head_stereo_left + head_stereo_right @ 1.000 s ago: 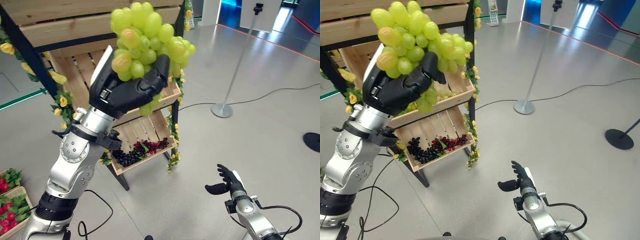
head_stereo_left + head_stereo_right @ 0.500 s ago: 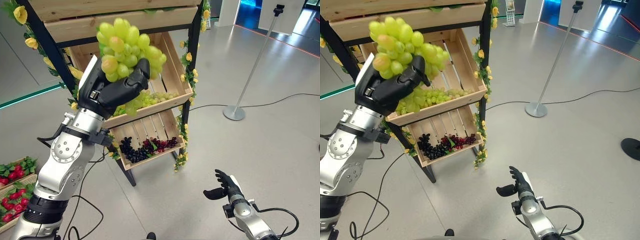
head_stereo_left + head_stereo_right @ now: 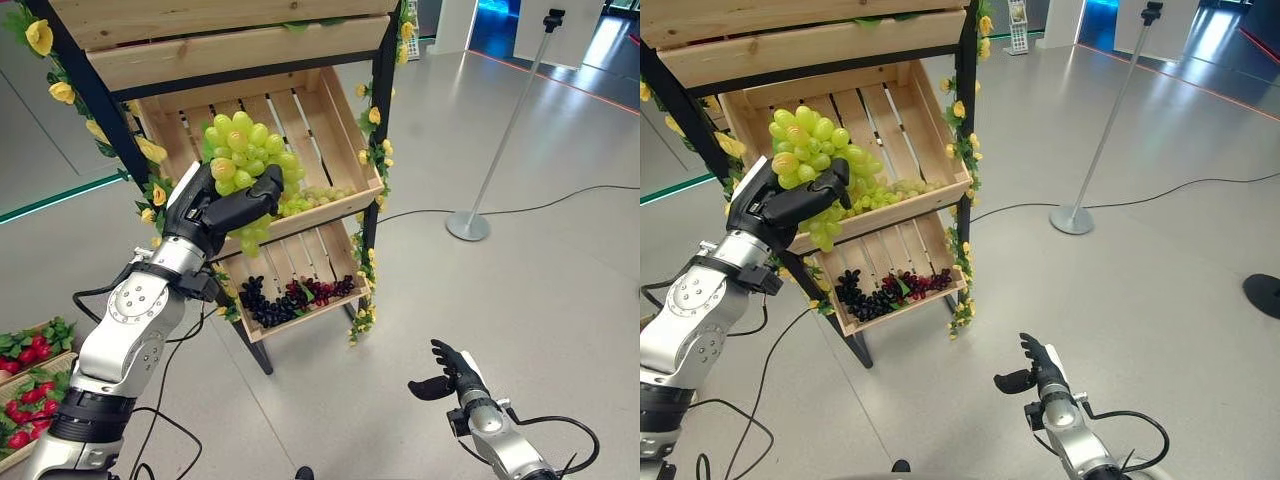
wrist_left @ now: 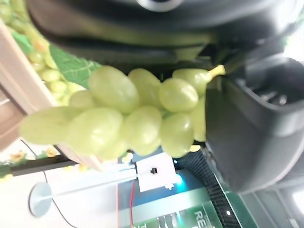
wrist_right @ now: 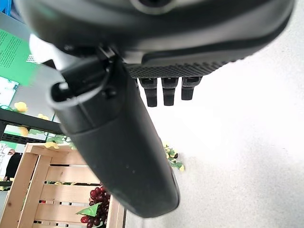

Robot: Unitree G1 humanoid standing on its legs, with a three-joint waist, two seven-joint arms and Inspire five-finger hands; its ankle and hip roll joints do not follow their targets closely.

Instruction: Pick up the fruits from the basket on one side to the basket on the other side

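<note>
A big bunch of green grapes (image 3: 245, 160) sits in my left hand (image 3: 215, 205), whose fingers and thumb curl round it. The bunch hangs just above the front left part of the middle wooden crate (image 3: 320, 212), which holds more green grapes (image 3: 320, 195). In the left wrist view the held grapes (image 4: 128, 118) press against the hand (image 4: 247, 133). The lower crate (image 3: 310, 314) holds dark and red grapes (image 3: 290, 298). My right hand (image 3: 450, 370) hangs low over the floor, open and holding nothing, its fingers (image 5: 166, 90) straight.
The crates sit on a dark-framed shelf (image 3: 385, 110) trimmed with yellow flowers. A post on a round base (image 3: 468, 225) stands on the floor to the right. A basket of strawberries (image 3: 25, 400) lies at the lower left. Open floor spreads around the right hand.
My left hand has carried the green grapes down and away from the camera, to just over the middle crate. The camera has shifted. The right hand has stayed in place.
</note>
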